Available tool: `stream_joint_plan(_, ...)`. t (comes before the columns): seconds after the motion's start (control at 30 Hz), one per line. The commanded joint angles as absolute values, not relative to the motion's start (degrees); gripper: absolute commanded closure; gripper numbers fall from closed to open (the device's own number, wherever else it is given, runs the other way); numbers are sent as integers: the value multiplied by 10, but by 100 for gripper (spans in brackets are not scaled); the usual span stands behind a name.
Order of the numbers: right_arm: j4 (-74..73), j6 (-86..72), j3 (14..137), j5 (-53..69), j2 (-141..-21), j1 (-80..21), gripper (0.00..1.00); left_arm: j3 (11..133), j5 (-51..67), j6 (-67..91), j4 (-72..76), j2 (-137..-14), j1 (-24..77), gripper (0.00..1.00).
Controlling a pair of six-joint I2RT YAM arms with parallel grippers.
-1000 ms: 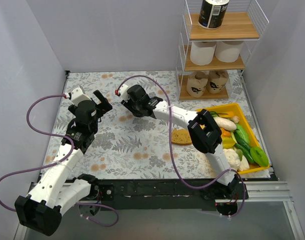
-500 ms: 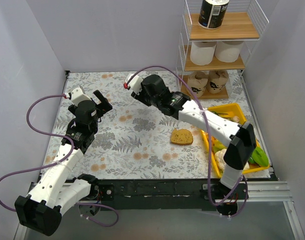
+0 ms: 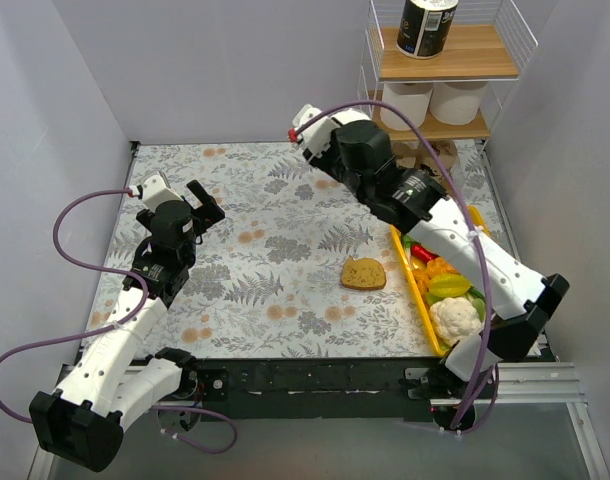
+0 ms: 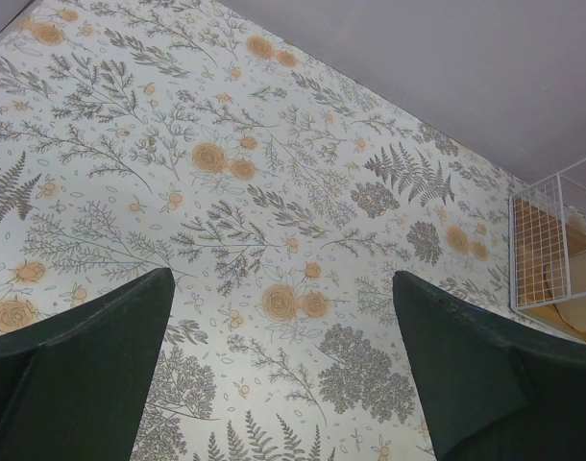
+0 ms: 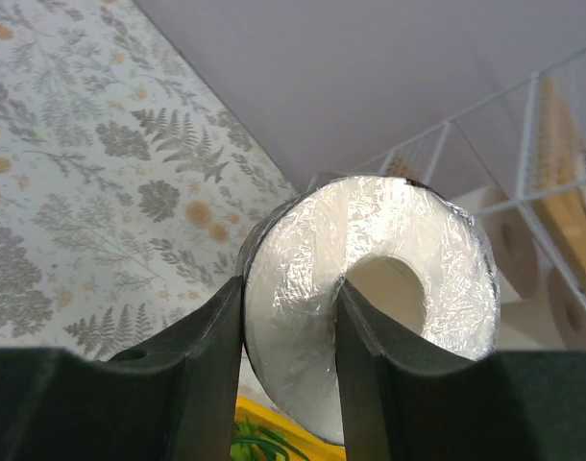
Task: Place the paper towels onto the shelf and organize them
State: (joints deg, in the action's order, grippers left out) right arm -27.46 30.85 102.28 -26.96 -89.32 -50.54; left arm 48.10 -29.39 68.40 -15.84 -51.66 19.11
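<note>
Top external view shows the big change. A second ago the right arm (image 3: 455, 240) was bent low over the middle of the table (image 3: 265, 260), with its fingers close to the left arm's. Now it is stretched out long, and its tip is up near the left side of the shelf (image 3: 475, 52). It crosses over the yellow tray (image 3: 422, 300) and hides part of it. The left arm (image 3: 125, 325) has not moved at all.

The right fingers (image 5: 288, 288) are clamped on a black-wrapped roll (image 5: 399, 226) (its white end, shiny with plastic, faces the wrist camera). One finger presses the outside of the roll and the other sits at the edge of its hole. The roll is up in the air beside the shelf's wire side, not on a board yet. The left fingers (image 4: 281, 279) are spread wide apart, hold nothing, and hang above the flowery table.

On the shelf, another black roll (image 3: 426, 27) stands on the top board. Two white rolls (image 3: 457, 100) sit side by side on the middle board. The tan rolls (image 3: 443, 153) on the bottom board are now mostly hidden behind the arm. The bread slice (image 3: 364, 273) lies on the table just beside the tray, in the same spot as before.
</note>
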Motion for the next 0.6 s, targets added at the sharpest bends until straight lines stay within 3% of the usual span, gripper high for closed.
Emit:
stream_joint_plan(0.0,-230,341,1065,-317,-833,-465,64,479,-301,682,-155,-512,192,2)
stream_joint_plan(0.27,-158,375,1085,-290,-792,-353,65,479,-300,682,-155,-513,192,2)
stream_joint_plan(0.57,-133,348,1167,-205,-852,-195,65,478,-300,680,-154,-514,192,2)
